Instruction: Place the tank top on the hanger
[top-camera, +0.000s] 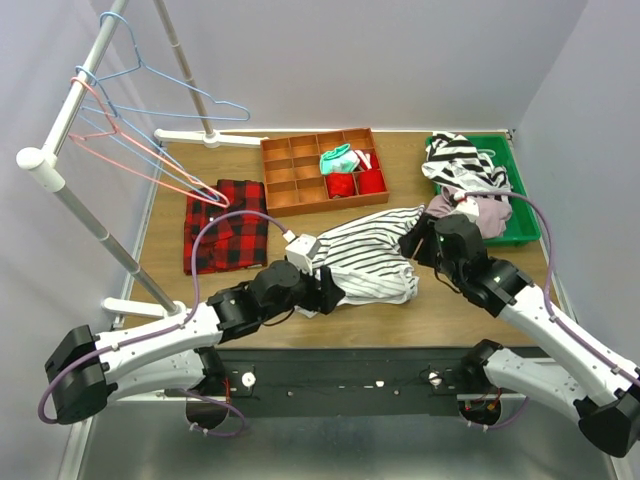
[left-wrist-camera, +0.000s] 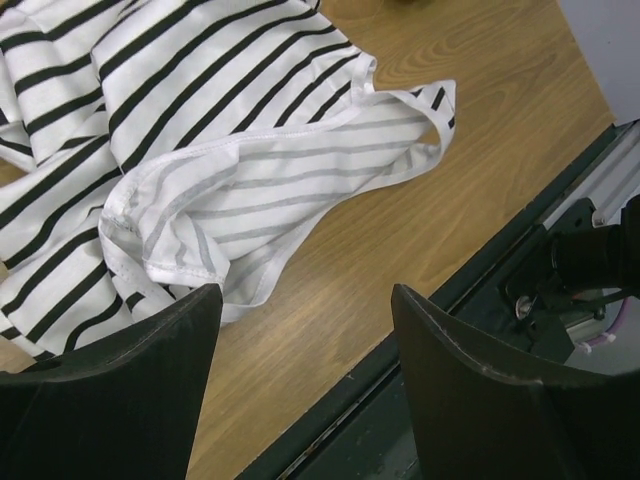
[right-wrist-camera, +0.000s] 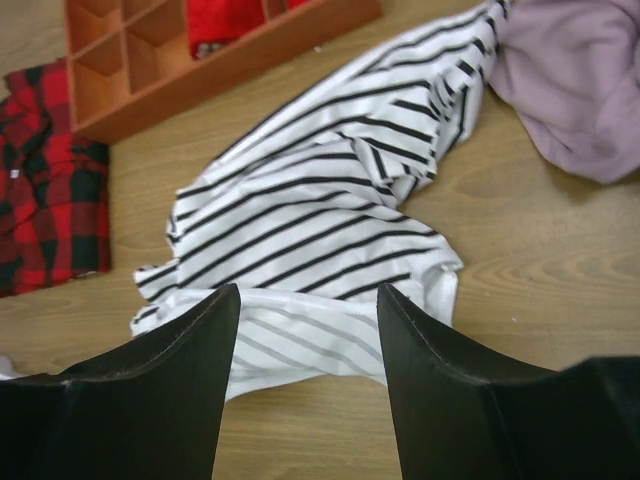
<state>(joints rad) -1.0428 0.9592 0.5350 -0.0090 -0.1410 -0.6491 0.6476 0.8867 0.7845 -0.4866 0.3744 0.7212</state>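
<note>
**Top view.** The top (top-camera: 365, 255) is shown crumpled at the centre of the table (top-camera: 450, 315), between the two grippers. The left gripper (top-camera: 327, 290) is seen at its lower-left edge and the right gripper (top-camera: 415, 243) at its upper-right edge. The hanger (top-camera: 181, 80) is hung on the rail (top-camera: 70, 105) at upper left, just above the pink hangers (top-camera: 150, 160) and well apart from the top. Bare wood is left along the near edge and at lower right. The far side is taken up by a plaid shirt (top-camera: 222, 225), a tray (top-camera: 315, 170) and a bin (top-camera: 520, 215).

**Left wrist.** The left gripper (left-wrist-camera: 305, 380) is shown released, its fingers spread with nothing between them. The top (left-wrist-camera: 230, 150) fills the upper left, and its hem reaches the tip of the left-hand finger. Bare table (left-wrist-camera: 480, 100) runs to the edge, which is drawn diagonally from bottom centre to upper right.

**Right wrist.** The right gripper (right-wrist-camera: 308, 370) is likewise released, its fingers parted over the lower hem of the top (right-wrist-camera: 320, 210). The tray (right-wrist-camera: 200, 70) is seen at upper left, the plaid shirt (right-wrist-camera: 45, 180) at left and a lilac garment (right-wrist-camera: 570, 90) at upper right. Open table (right-wrist-camera: 540, 260) lies at right. A small white mark on the shirt is too small to read.
</note>
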